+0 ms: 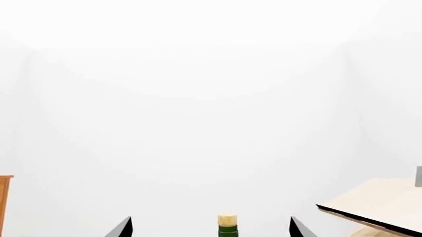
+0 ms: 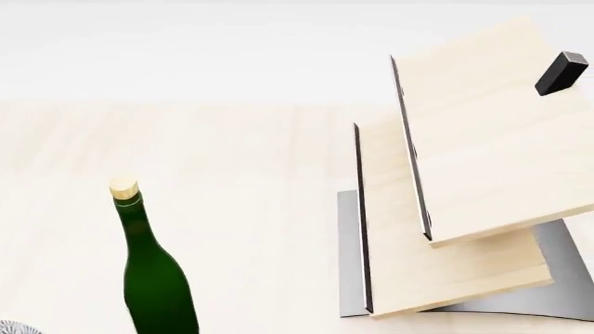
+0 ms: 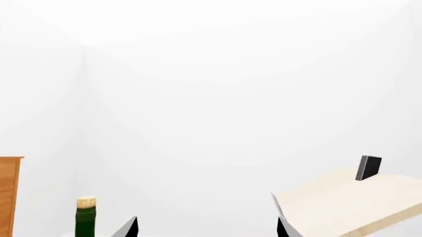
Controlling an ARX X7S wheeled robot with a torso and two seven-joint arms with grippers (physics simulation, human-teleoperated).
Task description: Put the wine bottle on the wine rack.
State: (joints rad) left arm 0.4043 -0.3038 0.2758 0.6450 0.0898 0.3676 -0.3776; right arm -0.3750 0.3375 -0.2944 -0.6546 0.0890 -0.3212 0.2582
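The wine bottle (image 2: 153, 278), dark green with a pale cork, stands upright on the pale wooden table at the left of the head view. Its cork and neck show between the left gripper's (image 1: 211, 228) two spread fingertips in the left wrist view (image 1: 228, 224), and beside the right gripper (image 3: 206, 228) in the right wrist view (image 3: 86, 217). The wine rack (image 2: 464, 174) of slanted pale boards on a grey base stands at the right; its top board shows in both wrist views (image 1: 376, 205) (image 3: 349, 202). Both grippers are open and empty. Neither gripper shows in the head view.
An orange-brown cabinet edge (image 3: 8, 195) shows past the bottle, also in the left wrist view (image 1: 4, 202). A small dark block (image 2: 560, 72) sits at the rack's top board end. A grey patterned object's rim (image 2: 17, 327) lies at the table's near left corner.
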